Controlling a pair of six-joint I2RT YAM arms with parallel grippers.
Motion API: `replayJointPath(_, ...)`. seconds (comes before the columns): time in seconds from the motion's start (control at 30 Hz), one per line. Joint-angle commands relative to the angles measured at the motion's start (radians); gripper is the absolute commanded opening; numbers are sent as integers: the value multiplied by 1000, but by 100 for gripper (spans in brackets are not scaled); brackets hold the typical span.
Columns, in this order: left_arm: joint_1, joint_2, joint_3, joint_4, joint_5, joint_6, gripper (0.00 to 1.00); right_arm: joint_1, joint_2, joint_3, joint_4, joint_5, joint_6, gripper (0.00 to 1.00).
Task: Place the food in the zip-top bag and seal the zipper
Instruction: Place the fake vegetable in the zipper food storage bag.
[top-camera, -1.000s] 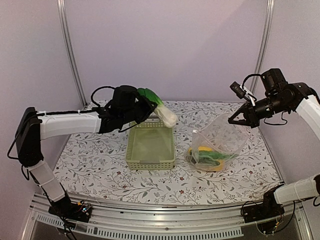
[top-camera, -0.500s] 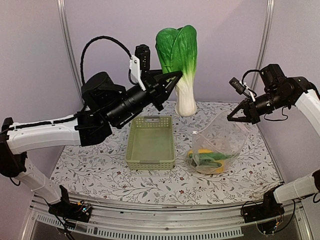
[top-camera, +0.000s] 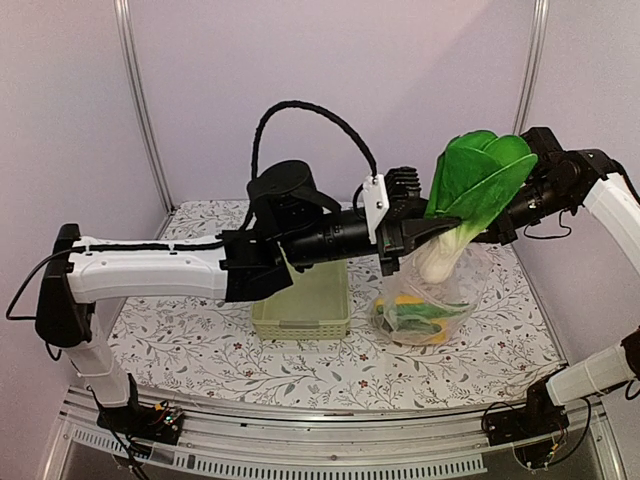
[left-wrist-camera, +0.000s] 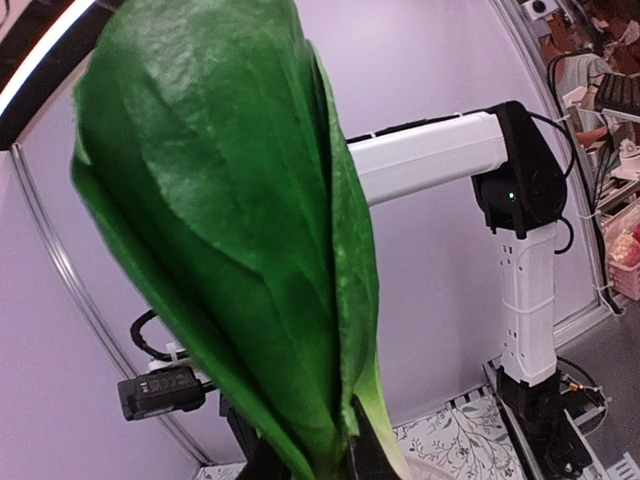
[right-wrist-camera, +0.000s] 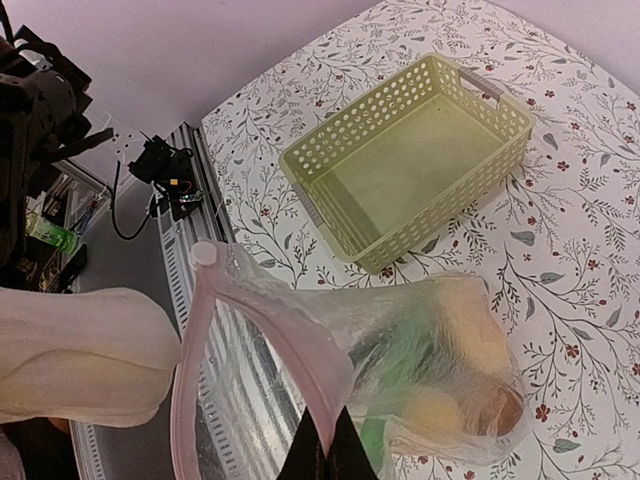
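Note:
My left gripper (top-camera: 425, 238) is shut on the bok choy (top-camera: 478, 180) and holds it upright, white stem (top-camera: 440, 262) down, at the mouth of the zip-top bag (top-camera: 452, 285). In the left wrist view the green leaves (left-wrist-camera: 230, 230) fill the frame above my left gripper (left-wrist-camera: 310, 465). My right gripper (right-wrist-camera: 335, 458) is shut on the bag's zipper strip (right-wrist-camera: 275, 340) and holds the mouth up and open; in the top view it (top-camera: 505, 222) sits behind the leaves. The stem (right-wrist-camera: 80, 355) hangs just beside the strip. Yellow fruit (right-wrist-camera: 430, 410), a brown piece (right-wrist-camera: 492, 410) and a green cucumber (right-wrist-camera: 400, 350) lie inside the bag.
The pale green lattice basket (top-camera: 300, 325) stands left of the bag, with nothing in it, and shows in the right wrist view (right-wrist-camera: 410, 155). My left arm (top-camera: 150, 270) reaches across above the basket. The floral table ends at a metal rail (top-camera: 300, 440) in front.
My left arm swung the bok choy from high above the basket's back to the right and up, bringing the stem to the bag's mouth. The right gripper kept hold of the bag.

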Motion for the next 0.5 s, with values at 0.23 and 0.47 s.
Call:
replayJointPath(0.23,-2,170,155,-158,56,234,10,6,-9,27,-16,-45,-8,0)
replayJointPath(0.47,17,225,102,-122,-124,363,58,6,-6,31,-24,-50,-13,0)
